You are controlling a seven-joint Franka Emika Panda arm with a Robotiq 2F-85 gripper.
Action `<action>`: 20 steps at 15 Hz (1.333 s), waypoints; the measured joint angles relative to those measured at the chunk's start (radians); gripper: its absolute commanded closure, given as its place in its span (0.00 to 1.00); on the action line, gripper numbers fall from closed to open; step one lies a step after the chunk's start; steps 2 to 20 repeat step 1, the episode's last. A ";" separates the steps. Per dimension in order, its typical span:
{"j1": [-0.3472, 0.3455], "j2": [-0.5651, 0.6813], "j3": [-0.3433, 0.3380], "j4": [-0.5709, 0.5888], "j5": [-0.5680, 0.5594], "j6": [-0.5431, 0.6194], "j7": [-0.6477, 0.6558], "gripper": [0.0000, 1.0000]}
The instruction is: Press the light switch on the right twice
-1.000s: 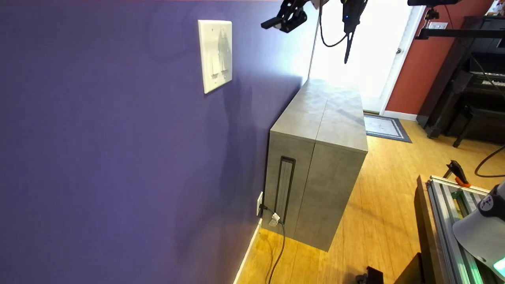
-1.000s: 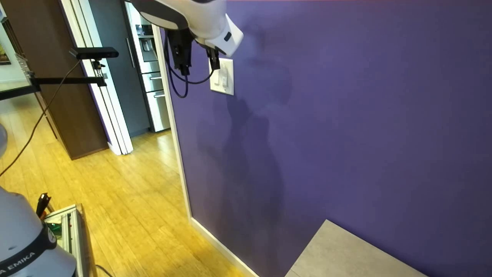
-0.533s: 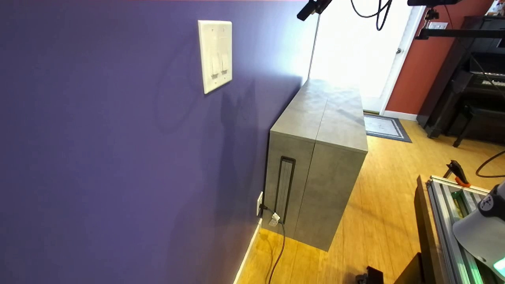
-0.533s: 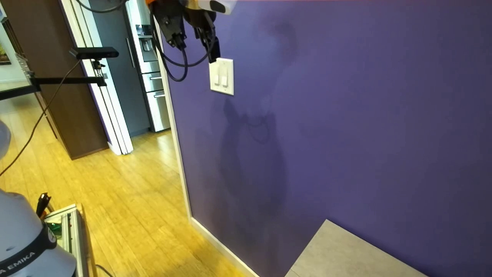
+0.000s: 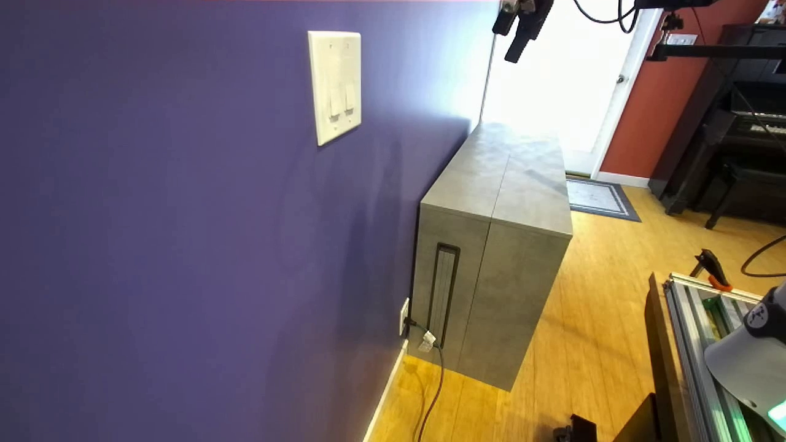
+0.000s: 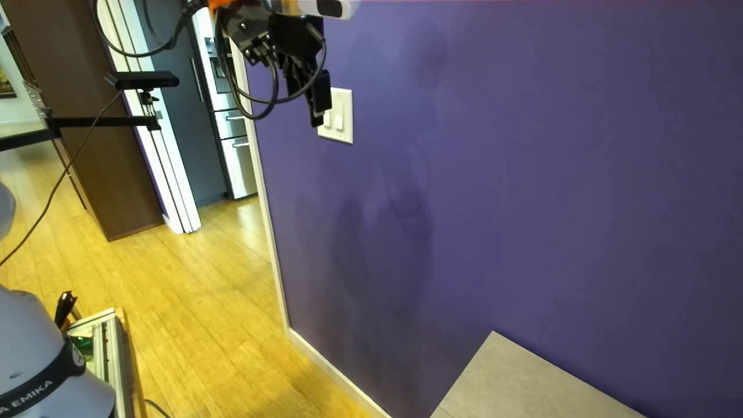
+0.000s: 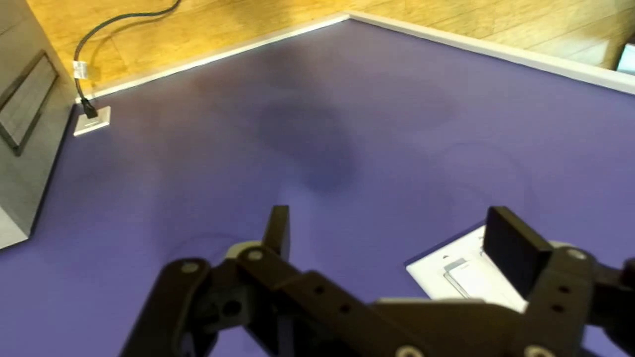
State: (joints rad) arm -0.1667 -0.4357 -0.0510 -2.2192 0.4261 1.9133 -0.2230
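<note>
The white wall plate point(image 5: 324, 110) with a pair of pale switches is on the purple wall. The right-hand light switch point(image 5: 349, 96) shows in both exterior views point(image 6: 339, 122). In the wrist view, which is upside down, this switch point(image 7: 474, 280) is partly visible with a greyish shadow at its end; its twin is hidden behind a finger. My gripper point(image 7: 397, 230) is open and empty, its black fingers wide apart. In an exterior view the gripper point(image 5: 509, 40) hangs off the wall, clear of the plate. In an exterior view a finger point(image 6: 319, 104) covers the plate's left part.
A grey cabinet point(image 5: 491, 276) stands against the wall, below and right of the plate. A plugged-in cable point(image 7: 99, 29) runs from a low outlet point(image 7: 99, 121). A camera on a stand arm point(image 6: 142, 80) is at the left. A white baseboard point(image 6: 331, 366) edges the wall.
The gripper has moved away from the wall plate and turned; its fingers come lower than half a second ago. Its shadow has left the plate.
</note>
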 measured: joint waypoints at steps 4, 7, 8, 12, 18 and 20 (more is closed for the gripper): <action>0.000 0.000 -0.001 0.000 -0.003 0.000 0.000 0.00; 0.000 0.000 -0.001 0.000 -0.003 0.000 0.000 0.00; 0.000 0.000 -0.001 0.000 -0.003 0.000 0.000 0.00; 0.000 0.000 -0.001 0.000 -0.003 0.000 0.000 0.00; 0.000 0.000 -0.001 0.000 -0.003 0.000 0.000 0.00; 0.000 0.000 -0.001 0.000 -0.003 0.000 0.000 0.00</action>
